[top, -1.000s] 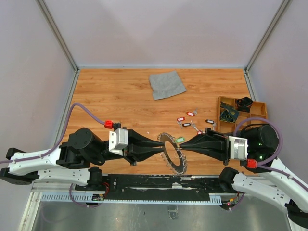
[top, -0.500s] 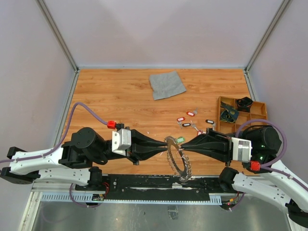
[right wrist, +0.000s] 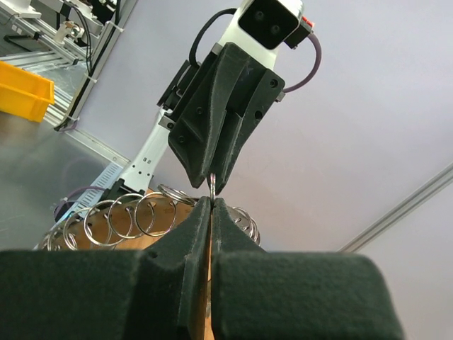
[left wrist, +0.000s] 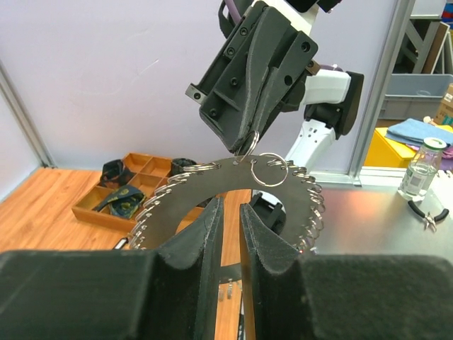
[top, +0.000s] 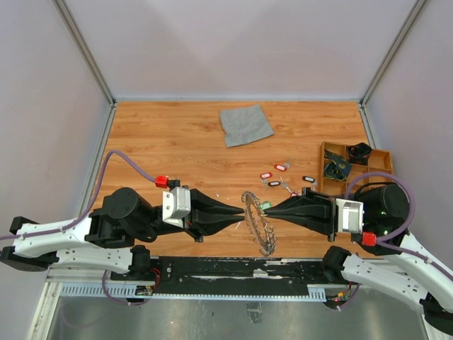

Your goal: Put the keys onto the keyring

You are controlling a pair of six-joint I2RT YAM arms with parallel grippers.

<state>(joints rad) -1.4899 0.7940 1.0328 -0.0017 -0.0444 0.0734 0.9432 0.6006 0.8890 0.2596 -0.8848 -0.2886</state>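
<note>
The keyring stands on edge above the table between the arms. Its rim is pinched by the right claw only; the left claw is slightly open and holds nothing. An uneven pull could twist it free and drop it beside the loose keys. Against half a second earlier, it sits slightly farther from the near edge.

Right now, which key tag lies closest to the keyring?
The green-tagged key, right beside the keyring; the red-tagged keys and black-tagged keys lie farther back.
</note>
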